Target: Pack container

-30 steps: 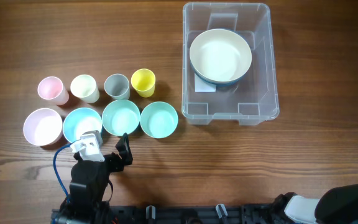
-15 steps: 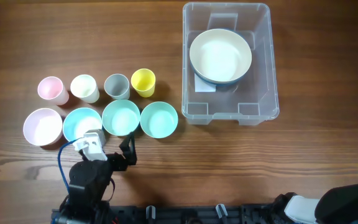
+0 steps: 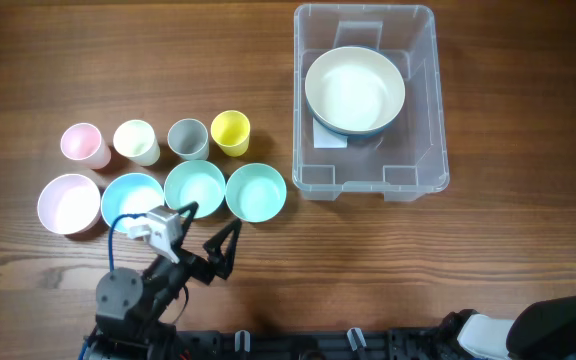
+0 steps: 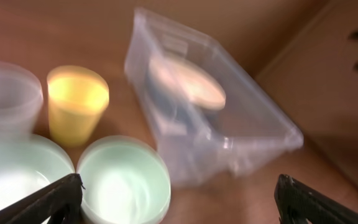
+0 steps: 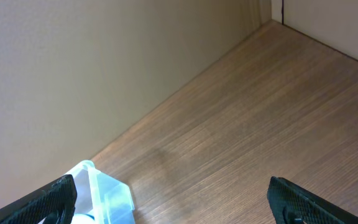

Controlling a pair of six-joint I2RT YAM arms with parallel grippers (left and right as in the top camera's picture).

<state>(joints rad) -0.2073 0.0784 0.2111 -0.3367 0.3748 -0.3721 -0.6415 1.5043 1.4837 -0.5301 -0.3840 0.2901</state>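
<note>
Container (image 3: 365,100) on your dark wooden table (image 3: 488,260).
Left of the container, left gripper (image 3: 209,228) gapes; right gripper (image 5: 174,198), also spread, faces a beige wall (image 5: 73,74).

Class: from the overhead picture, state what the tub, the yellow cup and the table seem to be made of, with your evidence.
The container: cloudy glossy plastic; no wood grain shows through its grey base. The yellow cup: probably matt plastic, judging by its even colour and thin rim. The table: wood or wood-look laminate; brown streaked grain, which one unclear.
</note>
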